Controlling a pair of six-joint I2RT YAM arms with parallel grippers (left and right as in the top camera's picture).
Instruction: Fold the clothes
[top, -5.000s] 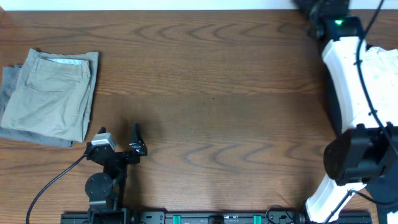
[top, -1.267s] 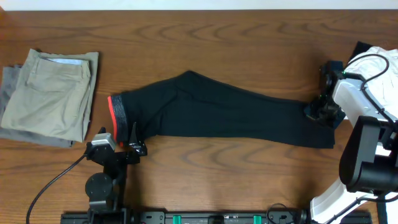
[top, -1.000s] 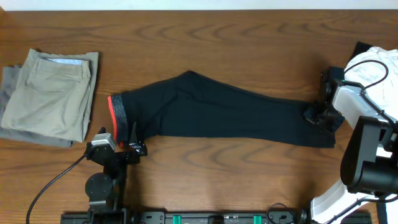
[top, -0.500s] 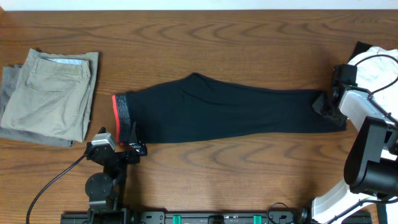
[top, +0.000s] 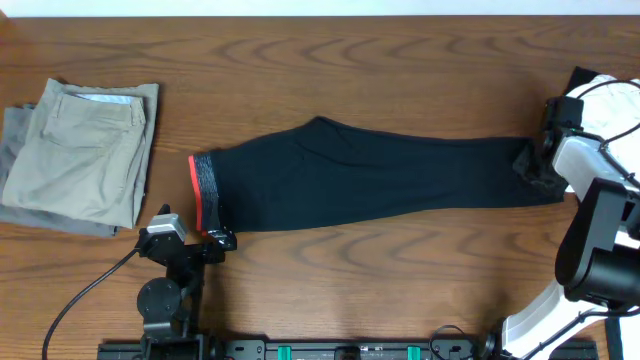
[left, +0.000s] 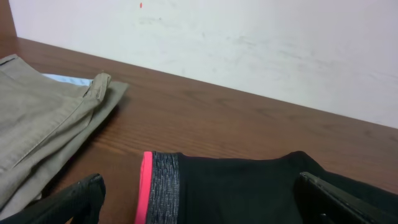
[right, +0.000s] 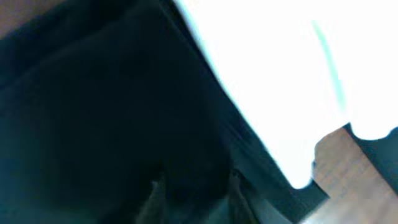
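Long black pants lie stretched across the table, with the grey waistband edged in red-orange at the left. My right gripper is opening at the leg end at the far right edge. The right wrist view shows mostly dark fabric close to the lens. My left gripper is open and empty at the front left, just below the waistband. The left wrist view shows the waistband lying between my two spread fingers.
Folded tan khaki trousers lie on a grey garment at the far left. White fabric sits at the right edge behind my right arm. The arm bases stand along the front edge.
My right gripper has pulled the pants' leg end further right and back, straightening the pants. The waistband has slid a little to the right. The left arm has not moved.
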